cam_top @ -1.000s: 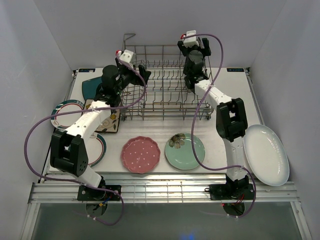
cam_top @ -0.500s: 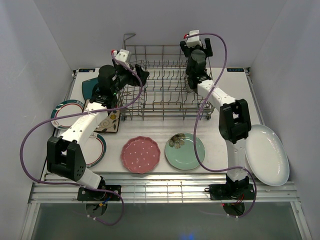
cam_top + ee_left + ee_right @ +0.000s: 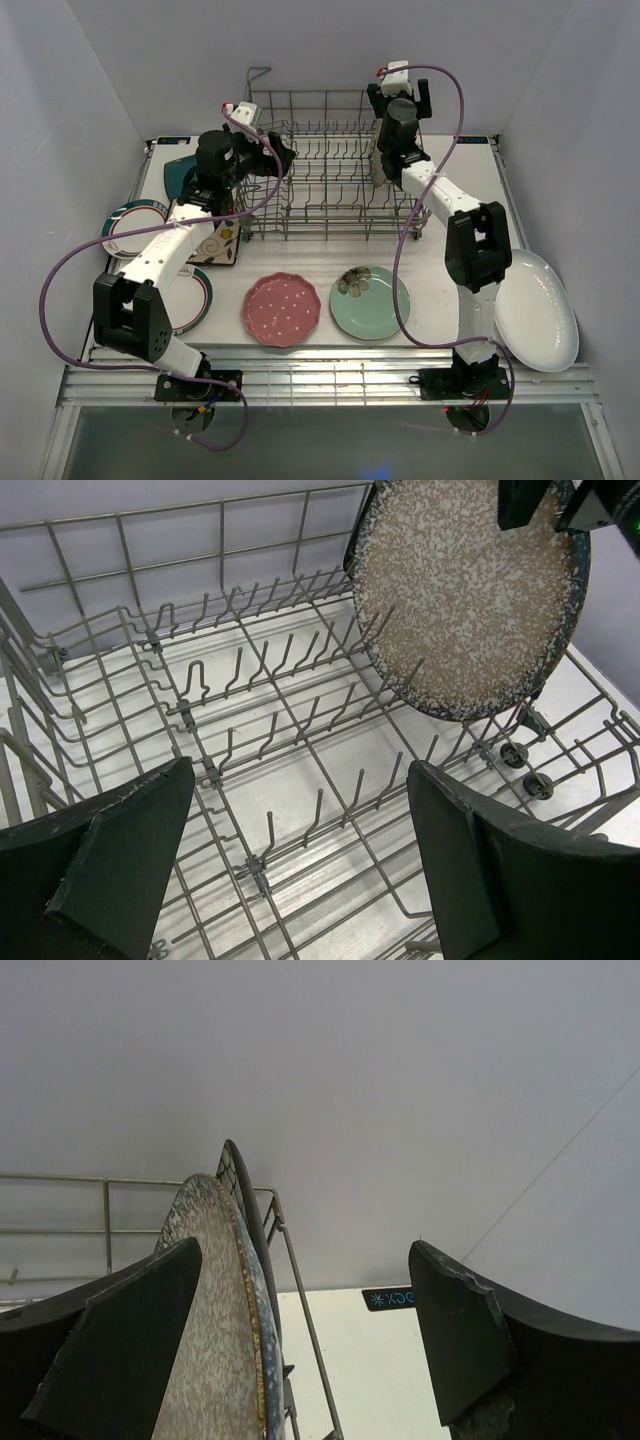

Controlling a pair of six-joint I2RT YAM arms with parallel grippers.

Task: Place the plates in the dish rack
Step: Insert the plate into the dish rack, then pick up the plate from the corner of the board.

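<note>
The dish rack (image 3: 325,175) stands at the back middle of the table. A speckled plate (image 3: 465,595) stands upright between tines at its right end. In the right wrist view this plate (image 3: 215,1330) shows edge-on between my right gripper's (image 3: 305,1250) open jaws, close to the left finger and far from the right one. My left gripper (image 3: 300,770) hangs open over the rack's bare tines at its left end (image 3: 283,155). On the table lie a pink dotted plate (image 3: 282,309), a mint green plate (image 3: 370,302) and a big white oval plate (image 3: 536,310).
At the left lie a white rimmed plate (image 3: 135,225), a second one (image 3: 197,295) partly under the left arm, a teal square plate (image 3: 178,175) and a floral square plate (image 3: 218,240). Purple cables loop from both arms. Grey walls close in three sides.
The right wrist has shifted slightly right and toward the front above the standing speckled plate. The left arm has drawn a little to the left at the rack's left end.
</note>
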